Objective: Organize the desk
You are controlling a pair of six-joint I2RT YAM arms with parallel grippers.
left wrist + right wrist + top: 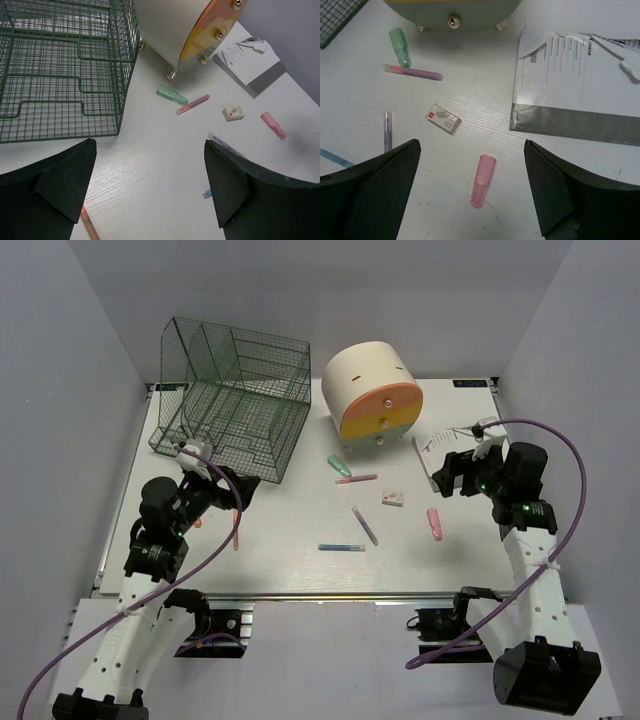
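The desk (290,525) is lying beneath both arms, while the left gripper (150,152) and right gripper (472,150) are hovering above it, jaws spread, empty.

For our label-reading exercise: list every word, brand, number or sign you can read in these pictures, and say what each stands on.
"Canon": printed sideways on the white and grey booklet.
Fine print beside it on the same sheet: too small to read.
Red mark on the small white box: too blurred to read.
Nothing else is legible.
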